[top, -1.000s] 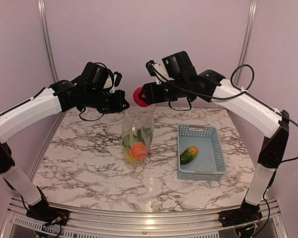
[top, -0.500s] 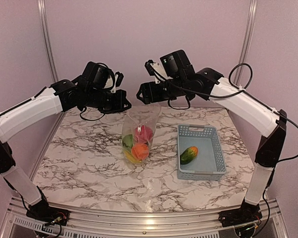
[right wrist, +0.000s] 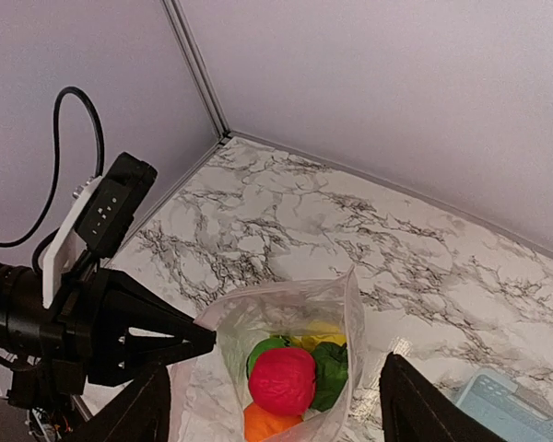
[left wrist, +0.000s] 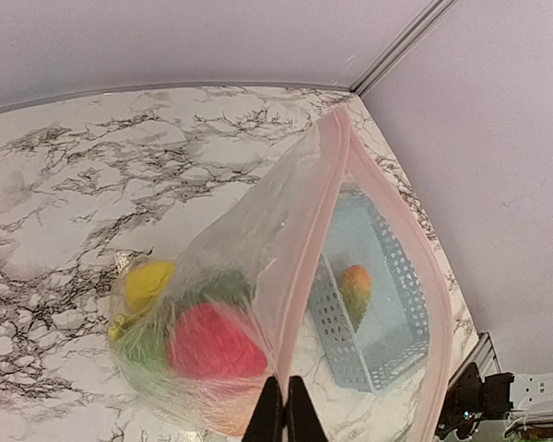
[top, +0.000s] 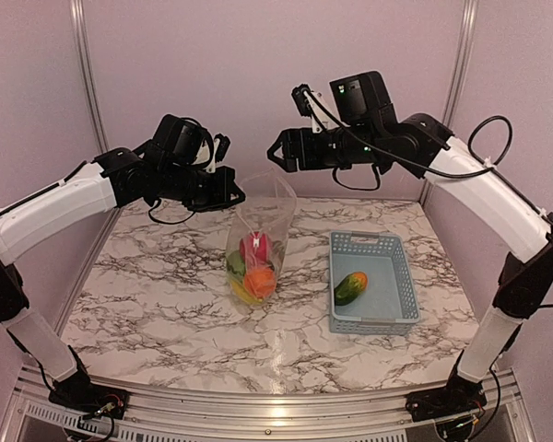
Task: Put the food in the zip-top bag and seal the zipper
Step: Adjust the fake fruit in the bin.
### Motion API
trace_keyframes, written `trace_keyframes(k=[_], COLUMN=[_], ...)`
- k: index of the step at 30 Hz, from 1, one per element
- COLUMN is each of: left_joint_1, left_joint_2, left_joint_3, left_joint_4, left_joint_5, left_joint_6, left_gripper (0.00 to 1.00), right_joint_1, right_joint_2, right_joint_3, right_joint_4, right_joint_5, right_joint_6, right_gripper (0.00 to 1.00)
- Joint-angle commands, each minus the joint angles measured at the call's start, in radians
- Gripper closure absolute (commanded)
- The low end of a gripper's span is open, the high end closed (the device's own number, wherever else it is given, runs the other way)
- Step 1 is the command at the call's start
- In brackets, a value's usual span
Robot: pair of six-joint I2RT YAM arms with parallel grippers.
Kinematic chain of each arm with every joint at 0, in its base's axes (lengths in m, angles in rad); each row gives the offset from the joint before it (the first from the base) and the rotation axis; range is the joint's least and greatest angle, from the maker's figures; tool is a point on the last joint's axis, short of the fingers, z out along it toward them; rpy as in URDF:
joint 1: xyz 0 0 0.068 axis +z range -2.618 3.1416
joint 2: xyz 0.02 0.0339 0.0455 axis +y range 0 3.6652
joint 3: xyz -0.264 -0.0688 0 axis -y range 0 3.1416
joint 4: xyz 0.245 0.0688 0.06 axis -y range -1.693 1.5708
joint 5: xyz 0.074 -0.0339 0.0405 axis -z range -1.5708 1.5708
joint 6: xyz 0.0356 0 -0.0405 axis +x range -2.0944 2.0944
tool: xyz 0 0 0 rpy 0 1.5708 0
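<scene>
Clear upright zip-top bag (top: 264,206), red apple (top: 254,248) inside.

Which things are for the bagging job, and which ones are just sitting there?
For the job: zip-top bag, pinched by the left fingers; its zipper; red apple and orange inside; mango lying in the basket; open right fingers.
Just there: the basket itself; marble table.
</scene>
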Motion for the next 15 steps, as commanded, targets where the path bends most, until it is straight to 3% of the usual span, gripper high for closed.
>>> trace_keyframes(k=[1, 15], left_joint_1=[0.000, 0.001], left_joint_2=[0.003, 0.003], left_joint_3=[-0.001, -0.002], left_joint_4=[0.024, 0.026], left_joint_5=[0.011, 0.025], left_joint_6=[-0.004, -0.017], left_gripper=[1.00, 1.00], right_joint_1=[-0.018, -0.162], right_joint_2=[-0.099, -0.415], right_joint_3=[-0.052, -0.540], right_joint_4=[-0.037, 0.008], right_joint_5=[0.053, 0.067], right_joint_6=[-0.009, 0.174], right_gripper=[0.26, 0.27])
